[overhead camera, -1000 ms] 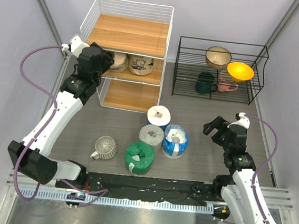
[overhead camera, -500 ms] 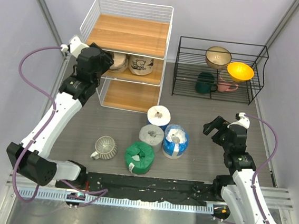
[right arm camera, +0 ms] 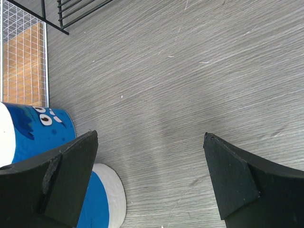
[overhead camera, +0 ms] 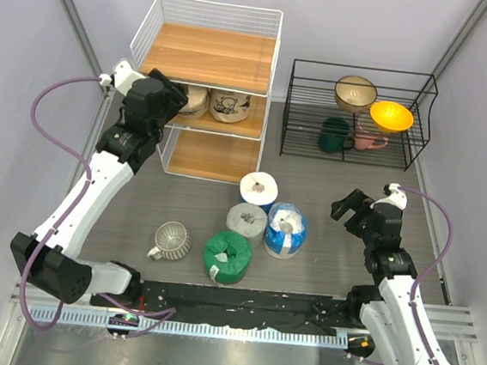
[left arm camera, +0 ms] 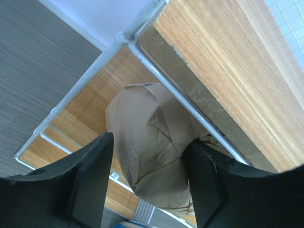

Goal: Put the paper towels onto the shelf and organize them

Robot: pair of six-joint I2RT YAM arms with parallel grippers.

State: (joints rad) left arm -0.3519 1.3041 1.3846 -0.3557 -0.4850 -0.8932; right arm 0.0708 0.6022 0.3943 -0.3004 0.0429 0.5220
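Left gripper barely shifted since the earlier frame, wrist nudged slightly at the shelf side. Its fingers sat either side of a tan roll on the middle tier; jaws apart, could not tell whether they were pressing the wrap or clear of it. Second tan roll lay just beside the first on the same tier. Four rolls were on the table in front of the shelf: white-blue roll, grey roll, blue-white roll, green roll, clustered close. Ribbed mug lay left of the green one. Right gripper hung over bare table, jaws spread, holding nothing. Black rack stood right of the shelf.
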